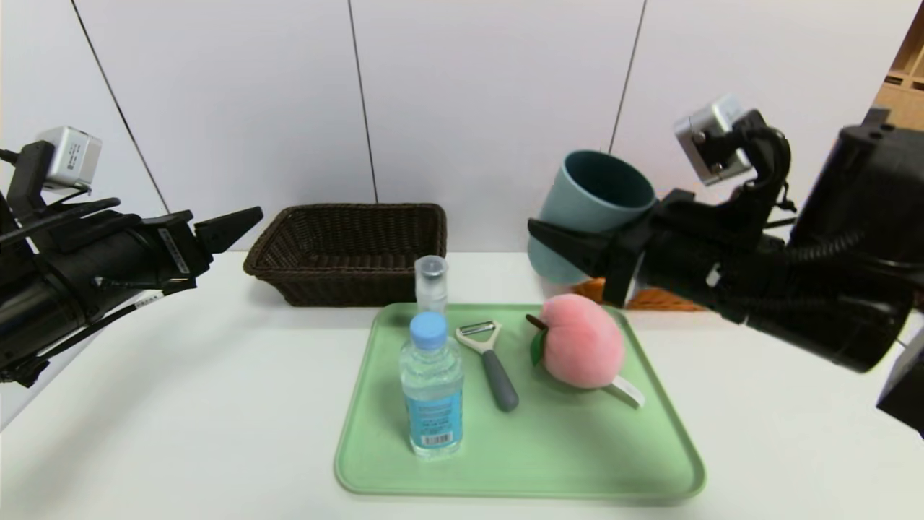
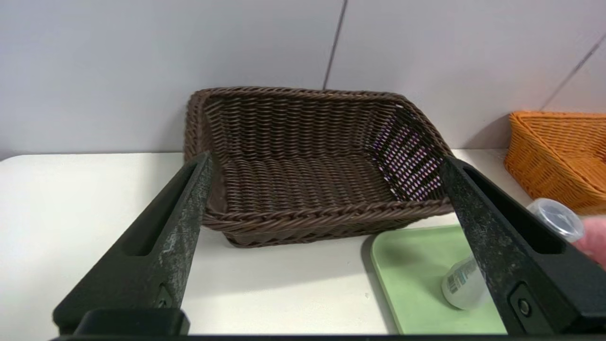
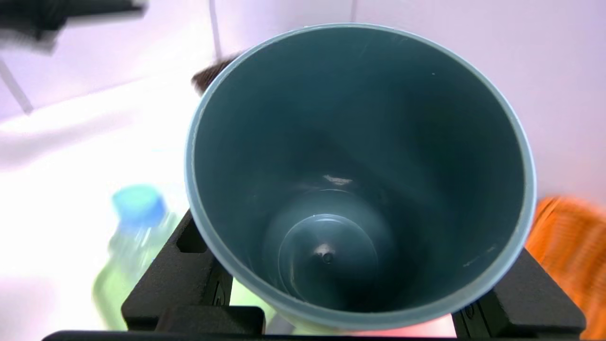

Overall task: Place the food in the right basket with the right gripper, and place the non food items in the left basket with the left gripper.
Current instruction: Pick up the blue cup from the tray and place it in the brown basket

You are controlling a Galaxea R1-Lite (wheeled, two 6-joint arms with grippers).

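My right gripper (image 1: 570,242) is shut on the blue-grey cup (image 1: 592,206) and holds it tilted in the air above the tray's far right corner. In the right wrist view the cup (image 3: 360,166) fills the picture, mouth toward the camera. On the green tray (image 1: 520,462) are the pink plush peach (image 1: 581,339), the blue-capped water bottle (image 1: 432,386), the slim clear bottle (image 1: 431,283) and the peeler (image 1: 491,365). The orange basket (image 1: 653,297) is mostly hidden behind my right arm. My left gripper (image 1: 231,224) hangs open and empty, left of the dark brown basket (image 1: 346,249).
In the left wrist view the dark basket (image 2: 307,161) stands empty against the wall, with the orange basket (image 2: 558,156) to its side and the tray's corner (image 2: 421,265) near it. White table surrounds the tray.
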